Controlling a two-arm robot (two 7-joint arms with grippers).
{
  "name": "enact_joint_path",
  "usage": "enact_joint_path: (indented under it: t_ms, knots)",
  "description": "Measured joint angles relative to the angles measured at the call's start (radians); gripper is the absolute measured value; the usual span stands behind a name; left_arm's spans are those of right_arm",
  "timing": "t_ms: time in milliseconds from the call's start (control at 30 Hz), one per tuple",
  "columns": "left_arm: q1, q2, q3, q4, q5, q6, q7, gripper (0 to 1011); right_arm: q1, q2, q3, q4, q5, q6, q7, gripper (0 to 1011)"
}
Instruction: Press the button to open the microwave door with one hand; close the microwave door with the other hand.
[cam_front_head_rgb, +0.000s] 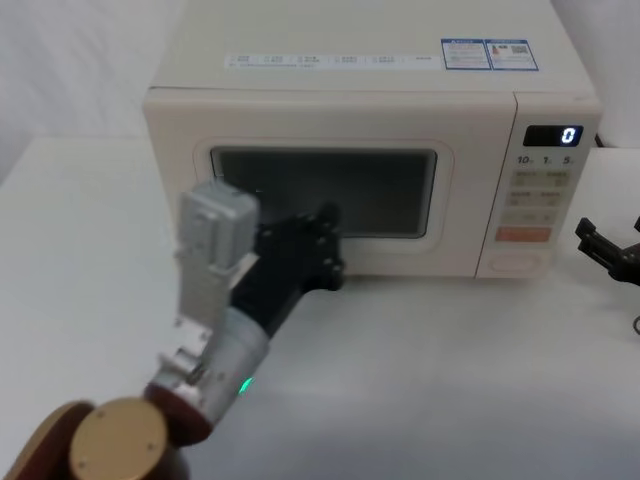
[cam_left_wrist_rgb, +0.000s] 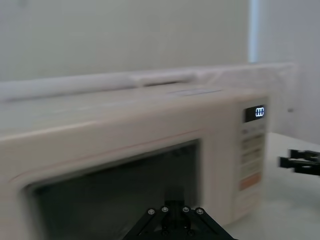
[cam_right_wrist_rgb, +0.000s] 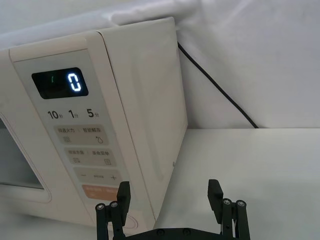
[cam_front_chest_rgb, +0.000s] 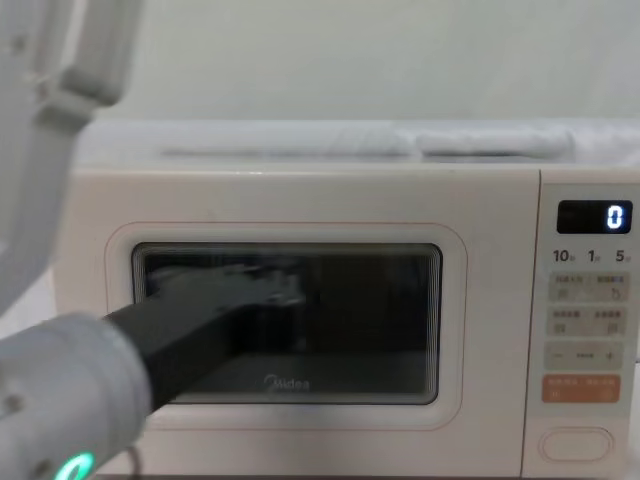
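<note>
I see the microwave door sitting flush with the cream oven body, its dark window facing me on the white table. My left gripper is in the air in front of the lower part of that window; from the head view it looks to be short of the glass, though I cannot tell whether its fingers are spread or pressed together. My right gripper hangs just beside the keypad strip with its fingers spread wide. The button sits at the bottom of the strip, under the orange key, untouched. The display reads 0.
</note>
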Motion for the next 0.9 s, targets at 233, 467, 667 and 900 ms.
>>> enact_joint_path:
  t_ms: [233,467,667,900]
  knots:
    - [0.095,-0.015,-0.099,-0.024,-0.002,-0.033,0.061,0,0.000,0.000,0.000,0.000,0.000,0.000,0.000,1002]
    - [0.149,-0.027,-0.200,-0.022,-0.013,-0.068,0.097,0,0.000,0.000,0.000,0.000,0.000,0.000,0.000,1002]
    - [0.168,-0.037,-0.269,0.010,-0.017,-0.099,0.109,0,0.000,0.000,0.000,0.000,0.000,0.000,0.000,1003]
    - [0.175,-0.047,-0.315,0.051,-0.015,-0.124,0.109,0,0.000,0.000,0.000,0.000,0.000,0.000,0.000,1003]
